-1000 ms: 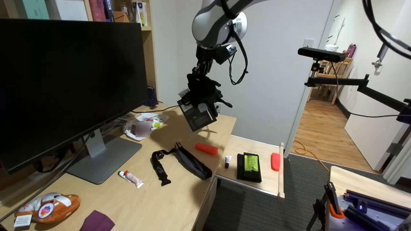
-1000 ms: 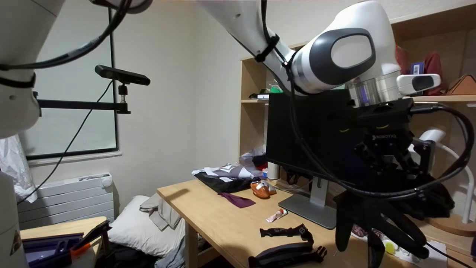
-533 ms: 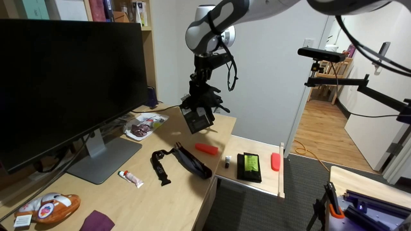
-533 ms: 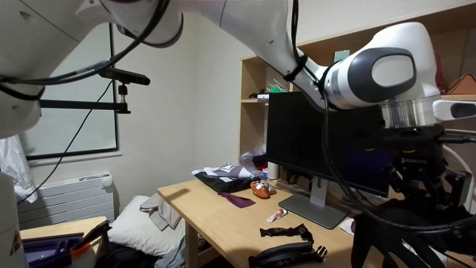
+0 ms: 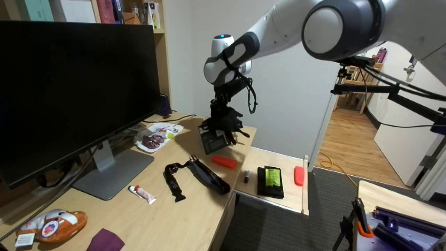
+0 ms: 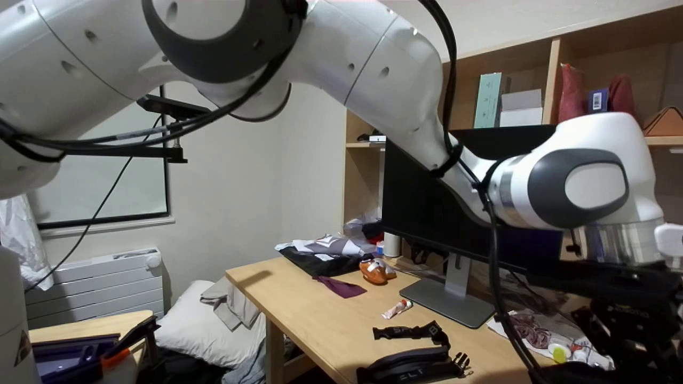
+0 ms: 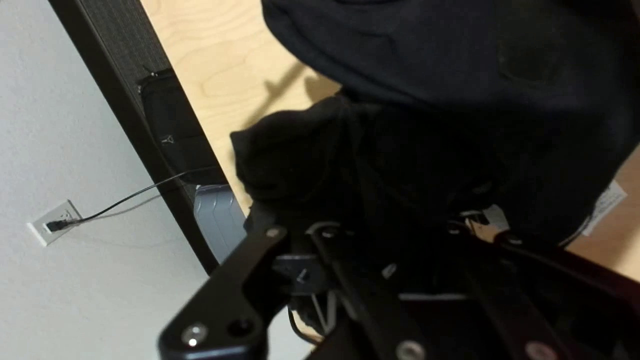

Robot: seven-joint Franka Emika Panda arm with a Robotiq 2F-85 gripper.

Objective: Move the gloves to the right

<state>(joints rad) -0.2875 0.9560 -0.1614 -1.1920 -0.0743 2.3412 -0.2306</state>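
Since the gloves (image 5: 225,122) hang straight below the fingers (image 7: 225,290) pinching them, they should tag along rightward. Can't tell if their card (image 5: 213,142) touches the counter (image 5: 188,223), though.

In an exterior view, a cream wall (image 6: 229,213) bears a black-framed window (image 6: 141,192) above a white radiator (image 6: 106,285). A wooden bookcase (image 6: 362,181) rises along the back of the worktop (image 6: 299,298), whose surface carries soft shadows. In an exterior view, dark carpet (image 5: 264,223) meets lighter wood floor (image 5: 339,136) near the door frame (image 5: 325,125); the door (image 5: 400,143) stands open. In the wrist view, an outlet (image 7: 59,213) sits in a grey-white wall (image 7: 55,125).
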